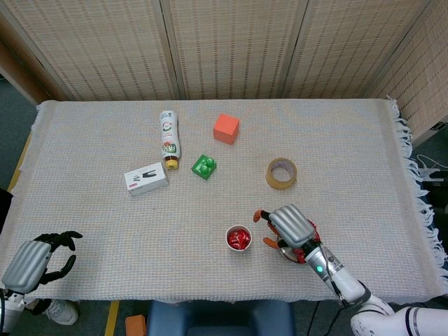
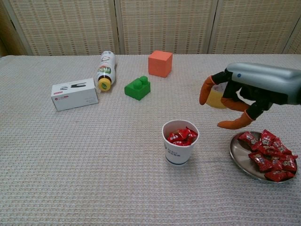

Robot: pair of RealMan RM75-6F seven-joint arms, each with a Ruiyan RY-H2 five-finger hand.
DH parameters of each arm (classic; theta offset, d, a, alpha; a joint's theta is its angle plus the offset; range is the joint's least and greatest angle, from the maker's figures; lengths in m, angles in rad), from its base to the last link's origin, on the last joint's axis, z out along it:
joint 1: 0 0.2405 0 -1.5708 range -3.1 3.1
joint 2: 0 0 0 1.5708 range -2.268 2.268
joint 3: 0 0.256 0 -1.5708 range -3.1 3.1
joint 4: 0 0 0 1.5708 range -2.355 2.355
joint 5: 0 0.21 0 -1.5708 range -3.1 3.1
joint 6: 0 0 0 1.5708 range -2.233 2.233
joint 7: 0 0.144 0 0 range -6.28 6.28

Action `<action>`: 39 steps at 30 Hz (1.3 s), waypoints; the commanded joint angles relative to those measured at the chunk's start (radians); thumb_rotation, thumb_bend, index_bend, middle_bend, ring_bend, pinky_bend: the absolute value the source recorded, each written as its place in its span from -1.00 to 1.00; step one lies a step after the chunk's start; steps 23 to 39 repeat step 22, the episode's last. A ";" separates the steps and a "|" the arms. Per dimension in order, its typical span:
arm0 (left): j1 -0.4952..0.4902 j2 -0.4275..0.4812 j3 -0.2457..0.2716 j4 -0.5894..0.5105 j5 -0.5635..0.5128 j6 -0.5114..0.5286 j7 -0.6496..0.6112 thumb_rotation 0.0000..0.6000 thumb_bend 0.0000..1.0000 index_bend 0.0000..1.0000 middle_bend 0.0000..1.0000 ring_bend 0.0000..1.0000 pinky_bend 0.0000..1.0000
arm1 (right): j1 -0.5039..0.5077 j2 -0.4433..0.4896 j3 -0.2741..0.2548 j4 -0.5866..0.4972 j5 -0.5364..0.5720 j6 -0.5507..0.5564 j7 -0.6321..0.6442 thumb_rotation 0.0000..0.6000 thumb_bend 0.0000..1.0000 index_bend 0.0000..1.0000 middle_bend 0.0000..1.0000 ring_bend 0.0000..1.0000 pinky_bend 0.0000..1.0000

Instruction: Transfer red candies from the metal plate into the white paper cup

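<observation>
From my overhead feed, my right robot hand (image 1: 288, 225) hovers with fingers spread and empty, covering most of the metal plate (image 1: 285, 252). The white paper cup (image 1: 239, 239), holding red candies (image 1: 239, 239), stands just beside it. My left robot hand (image 1: 31, 260) hovers over the worktop (image 1: 105, 210) corner.

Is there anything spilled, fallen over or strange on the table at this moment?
Only the bottle lies on its side near the white box. No candies are spilled: they sit in the paper cup and on the metal plate.

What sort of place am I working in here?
Probably an indoor test or lab setup: a table under a woven cloth, folding woven screens behind, and unrelated props like an orange cube and tape roll.
</observation>
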 commanded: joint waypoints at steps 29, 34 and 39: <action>-0.023 -0.018 -0.002 -0.013 -0.036 -0.066 0.071 1.00 -0.14 -0.40 -0.04 -0.17 -0.17 | -0.320 -0.018 -0.083 0.338 -0.200 0.433 -0.048 1.00 -0.74 -0.35 -0.41 -0.61 0.09; -0.023 -0.018 -0.002 -0.013 -0.036 -0.066 0.071 1.00 -0.14 -0.40 -0.04 -0.17 -0.17 | -0.320 -0.018 -0.083 0.338 -0.200 0.433 -0.048 1.00 -0.74 -0.35 -0.41 -0.61 0.09; -0.023 -0.018 -0.002 -0.013 -0.036 -0.066 0.071 1.00 -0.14 -0.40 -0.04 -0.17 -0.17 | -0.320 -0.018 -0.083 0.338 -0.200 0.433 -0.048 1.00 -0.74 -0.35 -0.41 -0.61 0.09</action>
